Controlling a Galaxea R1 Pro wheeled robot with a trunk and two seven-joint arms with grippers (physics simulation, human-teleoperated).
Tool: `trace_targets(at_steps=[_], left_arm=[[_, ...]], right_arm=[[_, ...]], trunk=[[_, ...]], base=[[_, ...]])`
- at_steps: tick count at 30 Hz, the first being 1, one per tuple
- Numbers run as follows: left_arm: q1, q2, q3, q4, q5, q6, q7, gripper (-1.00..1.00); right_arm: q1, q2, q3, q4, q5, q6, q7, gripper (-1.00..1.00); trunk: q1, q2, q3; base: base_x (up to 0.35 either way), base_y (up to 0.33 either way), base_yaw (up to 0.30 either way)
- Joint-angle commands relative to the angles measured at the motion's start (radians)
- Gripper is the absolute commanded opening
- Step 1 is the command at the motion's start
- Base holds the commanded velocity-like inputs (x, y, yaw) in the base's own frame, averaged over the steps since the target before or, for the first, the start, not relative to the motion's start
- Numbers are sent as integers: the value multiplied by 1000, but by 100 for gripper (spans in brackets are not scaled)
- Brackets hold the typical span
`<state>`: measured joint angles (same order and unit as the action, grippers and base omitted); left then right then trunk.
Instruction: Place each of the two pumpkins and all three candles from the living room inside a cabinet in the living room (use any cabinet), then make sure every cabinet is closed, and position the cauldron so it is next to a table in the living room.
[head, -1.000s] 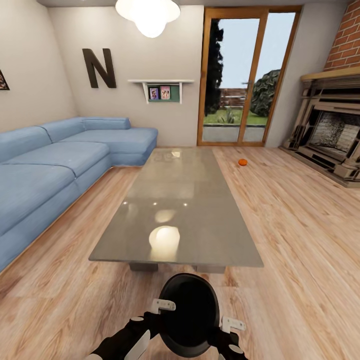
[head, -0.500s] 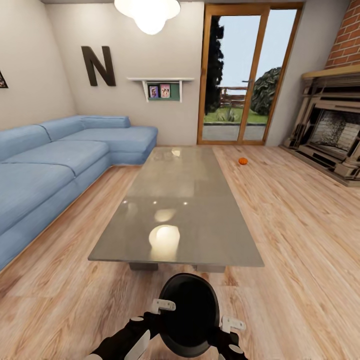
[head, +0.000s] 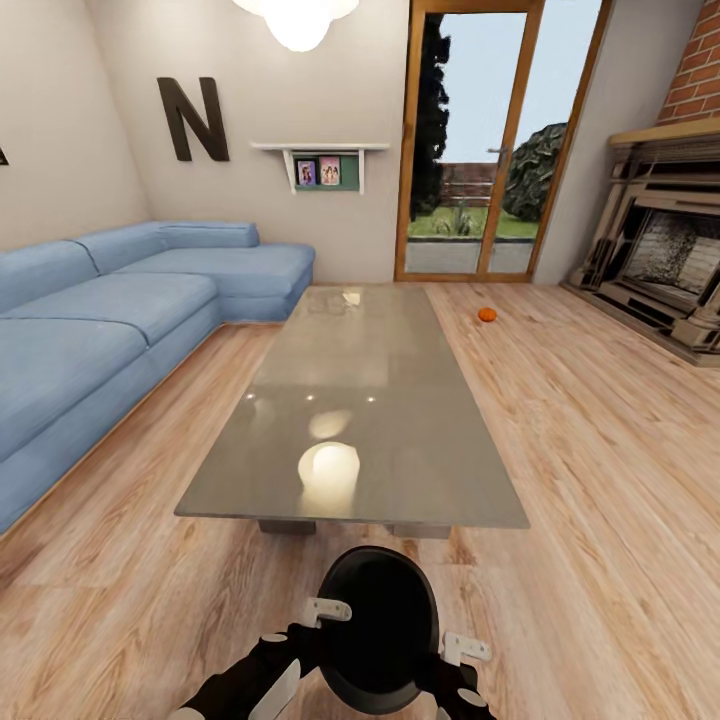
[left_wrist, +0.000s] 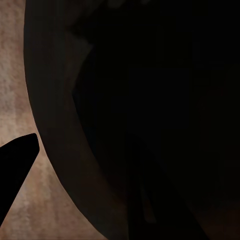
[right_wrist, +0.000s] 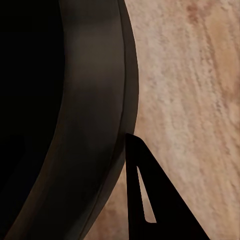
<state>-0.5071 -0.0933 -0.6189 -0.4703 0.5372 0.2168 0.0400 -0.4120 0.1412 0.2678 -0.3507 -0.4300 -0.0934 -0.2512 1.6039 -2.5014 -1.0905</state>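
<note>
Pincers, left (head: 325, 611) and right (head: 467, 650), clamp the round matt black cauldron (head: 380, 625) from both sides above wooden floor (head: 600, 450), near the glossy grey low table (head: 400, 450).

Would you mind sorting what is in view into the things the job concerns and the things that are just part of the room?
Job:
- round black matt cauldron, between left gripper and right gripper
- small orange pumpkin on the floor
- long glossy grey coffee table

Just there:
- blue corner sofa
- stone fireplace
- white wall shelf
- glass patio door
</note>
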Motion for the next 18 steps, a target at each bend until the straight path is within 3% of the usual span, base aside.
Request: trace_targets(at_steps=[1,12,18], left_arm=[[-1,1,-4,-2,4,3,4,-100],[-1,1,-3,-2,4,4,4,-100],[-1,1,-2,-2,4,4,4,-100]], right_arm=[[-1,0,8,-8,-9,-3,3,-100],[-2,0,8,-8,-9,-3,3,-100],[-2,0,8,-8,-9,-3,3,-100]], trunk=[[0,0,-1],[0,0,-1],[1,-1,-16]], base=[[0,0,0],[0,0,0],[0,0,0]])
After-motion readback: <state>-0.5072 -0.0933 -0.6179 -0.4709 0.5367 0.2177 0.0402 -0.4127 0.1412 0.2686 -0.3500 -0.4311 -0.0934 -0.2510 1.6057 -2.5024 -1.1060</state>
